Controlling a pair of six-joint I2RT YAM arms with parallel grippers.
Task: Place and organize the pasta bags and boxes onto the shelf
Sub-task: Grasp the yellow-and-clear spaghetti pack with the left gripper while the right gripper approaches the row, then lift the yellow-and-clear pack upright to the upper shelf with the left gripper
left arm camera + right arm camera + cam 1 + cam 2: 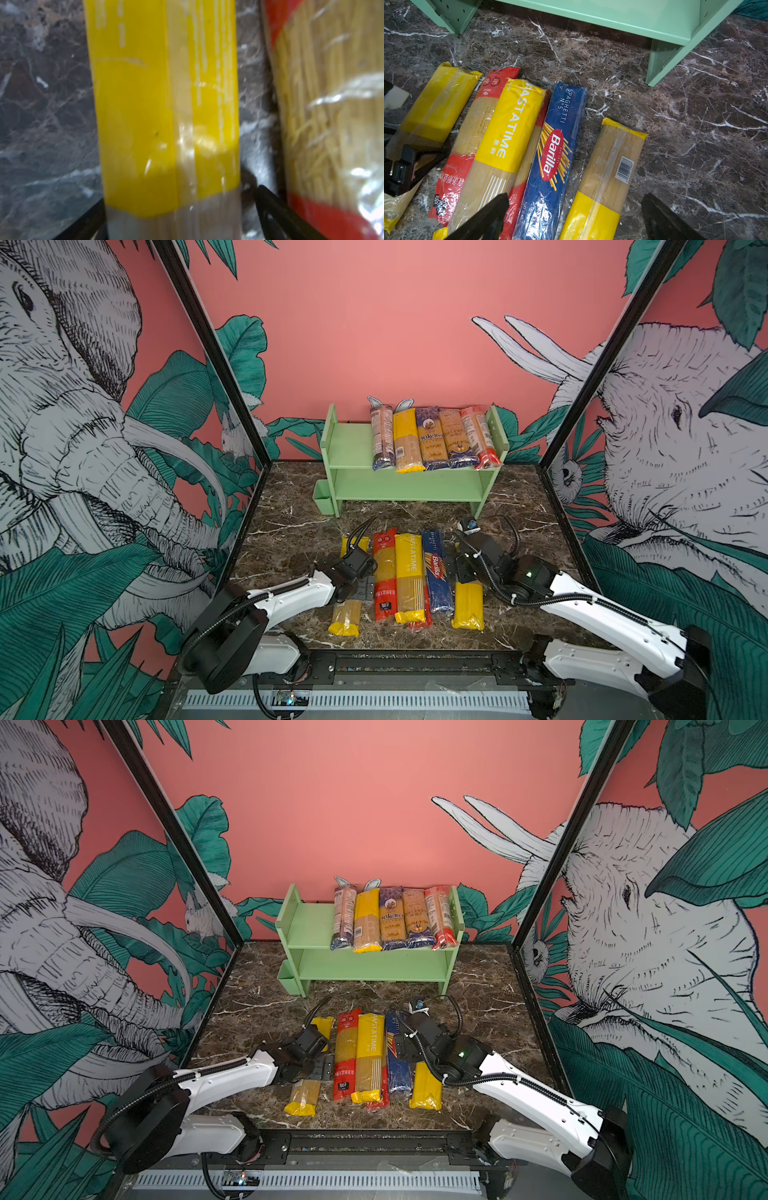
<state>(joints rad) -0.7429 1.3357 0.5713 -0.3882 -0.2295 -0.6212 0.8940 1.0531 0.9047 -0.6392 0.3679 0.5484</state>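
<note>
The left fingers (89, 222) stand apart, one on each side of a yellow pack (164, 104). The right fingers (488, 218) hang apart over the blue pack (550, 155) and a second yellow pack (604, 176). Six packs (409, 576) lie on the bench (291, 531) in front of the shelf (353, 448). Five are on its upper tier.

The shelf (357, 448) stands at the back of the table (291, 531), a cup (322, 498) low on its left side. Five packs (432, 439) lie side by side on its upper tier, toward the right. Before it, left to right: the leftmost pack (345, 616) between my left claw's (180, 199) fingers, a second pack (384, 572), the PASTATIME pack (409, 572) atop a half-covered pack (532, 149), the Barilla pack (437, 568) and the rightmost pack (468, 605), my right claw (574, 198) above these two
</note>
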